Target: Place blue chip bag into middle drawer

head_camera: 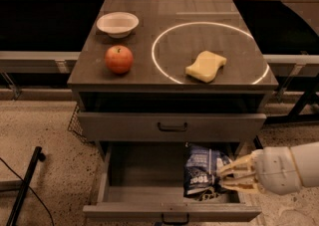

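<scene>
The crumpled foil blue chip bag is held in the middle drawer, the gripper with its jaws clamped on the bag's edge. An apple, bowl and sponge are seen on the bench.

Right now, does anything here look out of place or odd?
Only mildly: the blue chip bag stands crumpled at the right of the open middle drawer, with the tool at its edge. Nothing is spilled.
</scene>
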### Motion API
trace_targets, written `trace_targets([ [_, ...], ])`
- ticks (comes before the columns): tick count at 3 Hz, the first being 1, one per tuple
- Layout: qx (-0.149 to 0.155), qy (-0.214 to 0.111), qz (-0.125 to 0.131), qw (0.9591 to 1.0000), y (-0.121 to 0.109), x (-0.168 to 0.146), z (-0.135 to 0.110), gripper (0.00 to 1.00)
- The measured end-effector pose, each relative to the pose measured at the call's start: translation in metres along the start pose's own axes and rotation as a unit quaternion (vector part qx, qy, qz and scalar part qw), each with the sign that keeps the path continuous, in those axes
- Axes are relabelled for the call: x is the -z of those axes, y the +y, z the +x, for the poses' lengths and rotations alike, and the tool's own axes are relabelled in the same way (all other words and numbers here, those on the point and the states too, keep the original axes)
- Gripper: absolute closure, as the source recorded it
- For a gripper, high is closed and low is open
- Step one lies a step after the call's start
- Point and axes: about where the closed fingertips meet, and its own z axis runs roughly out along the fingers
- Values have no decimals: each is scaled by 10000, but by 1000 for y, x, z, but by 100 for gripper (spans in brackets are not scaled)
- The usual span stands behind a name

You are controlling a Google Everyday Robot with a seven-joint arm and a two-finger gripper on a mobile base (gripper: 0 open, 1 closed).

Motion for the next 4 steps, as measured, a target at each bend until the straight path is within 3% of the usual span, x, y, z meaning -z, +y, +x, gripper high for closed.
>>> trace_targets([
  [1, 8, 212, -49, 9998, -17, -48, 17, 100],
  [2, -18, 612, 169, 9980, -32, -74, 34, 100],
  [3, -7, 733, 393, 9965, -43, -76, 40, 100],
  [4, -221, 718, 7, 9972, -19, -104, 64, 100],
])
